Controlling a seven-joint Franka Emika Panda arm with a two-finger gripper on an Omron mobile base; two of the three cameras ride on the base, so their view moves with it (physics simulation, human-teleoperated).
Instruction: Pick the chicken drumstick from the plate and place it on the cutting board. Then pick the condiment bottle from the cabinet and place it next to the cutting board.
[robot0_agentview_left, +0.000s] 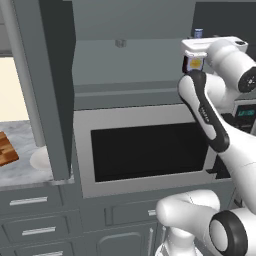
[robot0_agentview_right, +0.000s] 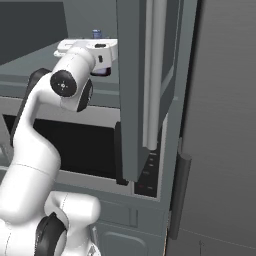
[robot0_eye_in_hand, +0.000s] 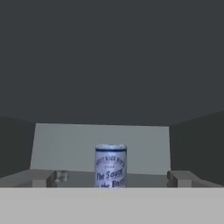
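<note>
Two steps, we're working the second: gripper (robot0_eye_in_hand: 112, 183) jaws standing apart around condiment bottle (robot0_eye_in_hand: 110, 166) near cabinet (robot0_agentview_left: 130, 65) shelf's front edge; not gripped yet, placing beside cutting board (robot0_agentview_left: 6, 150) remaining.

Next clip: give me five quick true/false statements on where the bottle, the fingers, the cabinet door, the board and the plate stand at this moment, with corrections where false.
1. The condiment bottle stands upright inside the cabinet. True.
2. The fingers are clamped on the bottle. False: they stand wide apart on either side of it, without touching.
3. The cabinet door is shut. False: it hangs open, seen edge-on in the left base view.
4. The cutting board lies on the marble counter at the far left. True.
5. The plate sits on top of the cutting board. False: it rests on the counter beside the board, partly hidden behind the door.
</note>
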